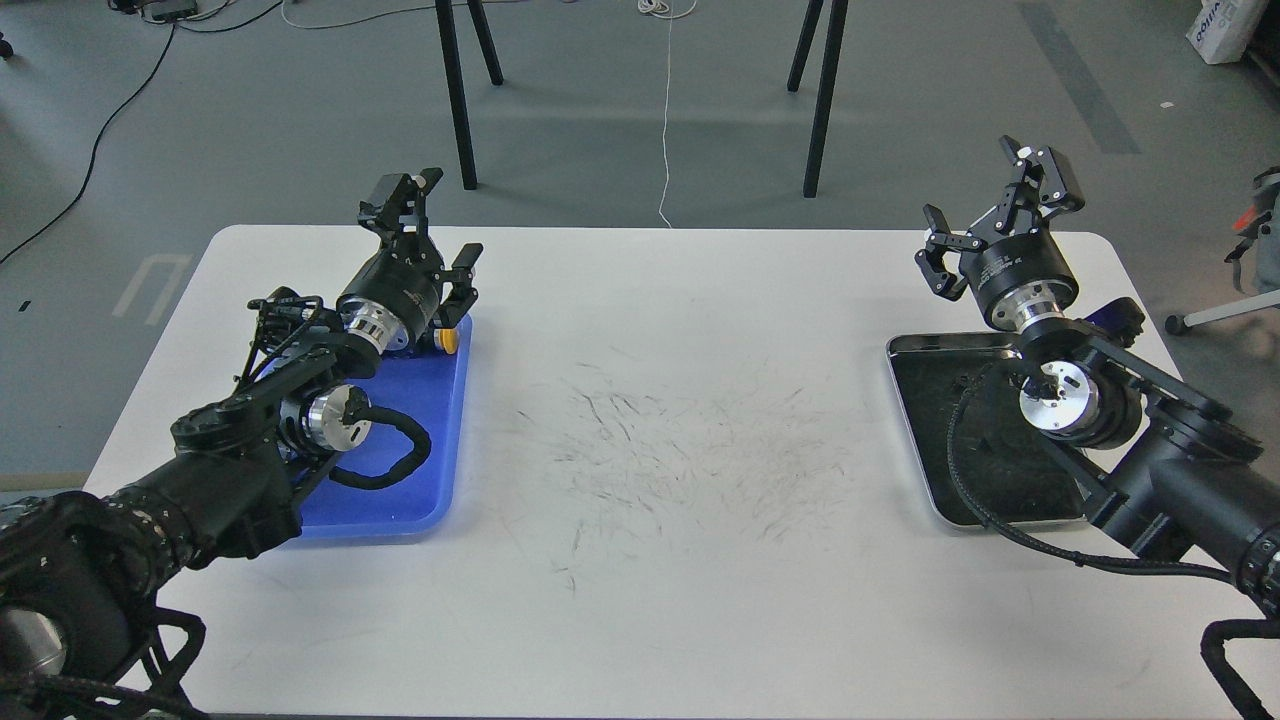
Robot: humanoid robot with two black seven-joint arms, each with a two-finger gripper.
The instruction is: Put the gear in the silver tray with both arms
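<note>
**Ana:** Where did the silver tray (pixel 930 440) sit at that moment?

**Ben:** On the right side of the white bench (pixel 680 420), close to its right edge. Its dark, scratched bottom showed on the left part; the right arm (pixel 1150 440) crossed over the rest and hid it. No gear could be made out in the part that showed.

**Ana:** And the right pincer (pixel 990 215)?

**Ben:** It was raised above the far end of that tray, pointing up and away, its fingers spread wide apart with nothing between them.

**Ana:** The left side?

**Ben:** The left arm (pixel 260 420) reached over a blue plastic tray (pixel 440 420) lying on the left part of the bench. The left pincer (pixel 430 240) stood above the tray's far end, also pointing up and away, fingers parted and holding nothing.

**Ana:** Was anything in the blue tray?

**Ben:** A small yellow piece (pixel 447 341) showed at its far right corner, just below the left wrist. Most of it was hidden, so what it was could not be told.

**Ana:** And between the trays?

**Ben:** Only the middle of the bench top, marked with dark scuffs (pixel 680 450). The two trays lay well apart.
</note>
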